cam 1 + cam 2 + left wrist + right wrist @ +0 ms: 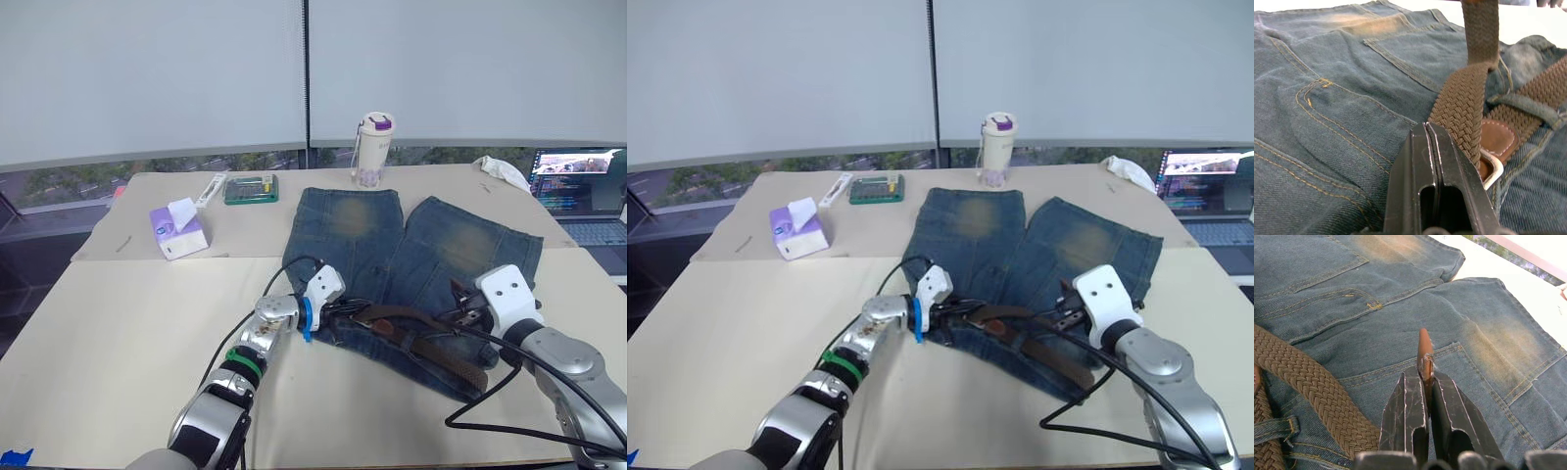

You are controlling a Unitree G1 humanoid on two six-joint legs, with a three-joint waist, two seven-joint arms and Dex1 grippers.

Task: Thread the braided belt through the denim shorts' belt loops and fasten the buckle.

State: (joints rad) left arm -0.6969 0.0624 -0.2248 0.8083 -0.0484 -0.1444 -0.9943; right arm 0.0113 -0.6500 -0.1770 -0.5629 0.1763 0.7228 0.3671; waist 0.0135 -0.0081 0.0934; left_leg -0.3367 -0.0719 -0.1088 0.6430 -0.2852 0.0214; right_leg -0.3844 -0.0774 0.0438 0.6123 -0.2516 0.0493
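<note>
Denim shorts [411,264] spread flat on the tan table [127,323], waistband toward the robot, legs pointing away toward the windows.

Braided belt [431,345] laid along that waistband, long axis running roughly left to right across the shorts, passing under at least 1 of the belt loops [1528,105] near the left end; further loops hard to make out.

Free tapered end doubled back and raised off the denim, pinched by its brown leather tip [1423,350] in the right gripper [462,311], fingers pressed onto the tip from both sides.

Left gripper [335,311] resting at the left end of the waistband, its 2 fingers [1422,169] pressed together with nothing visibly between them, touching or just beside the strap.

Buckle [1492,169] lying on the denim immediately beside the left fingertips, next to a brown leather tab, well apart from the held tip.

Judged relation for the coming move: tip on the right, buckle on the left, so travel of the tip leftward along the belt's own axis; left arm nearer the buckle, right arm already carrying the tip.
</note>
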